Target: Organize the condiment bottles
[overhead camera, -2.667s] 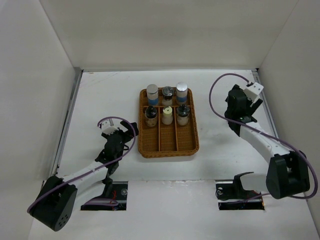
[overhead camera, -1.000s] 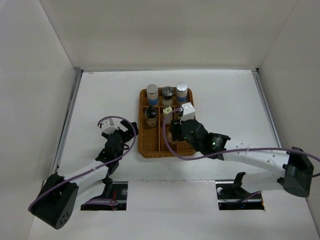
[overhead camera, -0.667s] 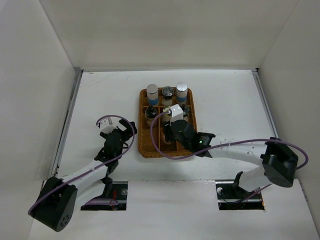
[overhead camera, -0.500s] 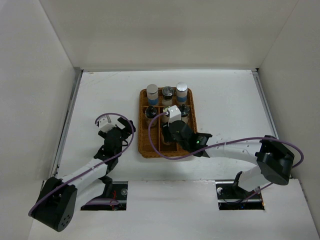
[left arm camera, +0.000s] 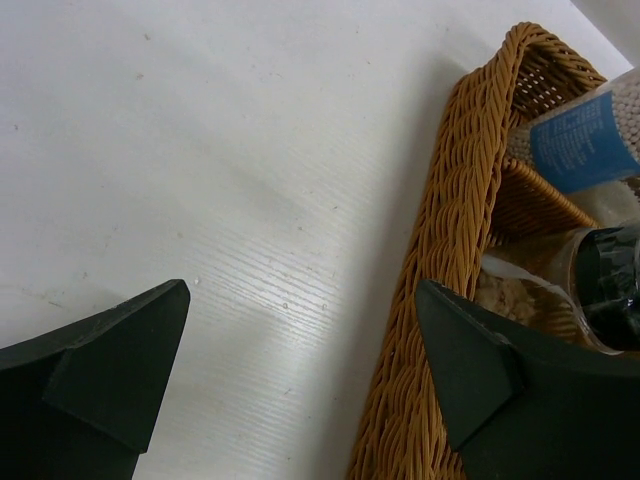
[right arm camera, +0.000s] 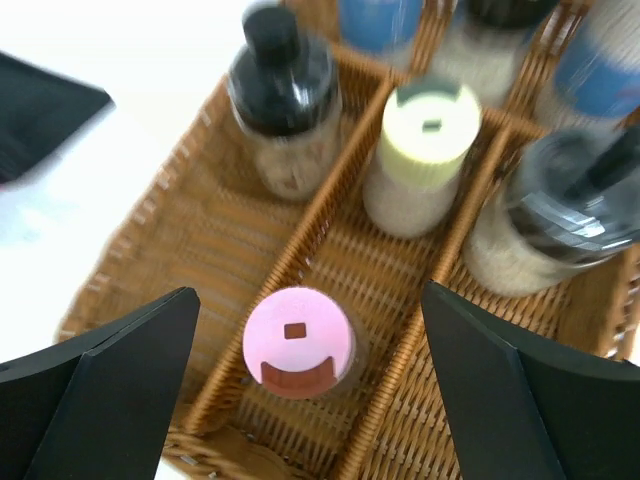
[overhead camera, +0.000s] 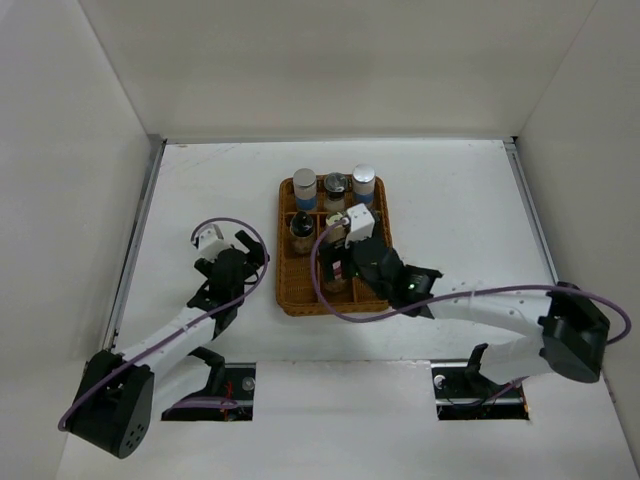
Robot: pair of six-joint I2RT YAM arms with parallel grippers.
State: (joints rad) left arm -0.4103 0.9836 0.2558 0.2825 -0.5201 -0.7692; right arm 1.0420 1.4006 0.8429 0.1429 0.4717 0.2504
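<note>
Right wrist view: right hand was spread wide with nothing in it. Pink-capped bottle stood upright at lower centre of frame, clear of both fingers, in the middle lane of the wicker tray. Cream-capped bottle sat further up the same lane. Dark-capped bottle was at upper left, second dark-capped bottle at right. Top of frame was too blurred to read.

Left wrist view: left hand was also fully open and empty, over bare tabletop just beside the tray rim.

Handling, as a judgement: the bottles looked small, rigid and light, with smooth sides that were likely slippery. They were narrow enough to tip if nudged. The dividers left little finger room. Best hold was probably from above, just under the cap, with fingers lined up along the lane rather than across it.
</note>
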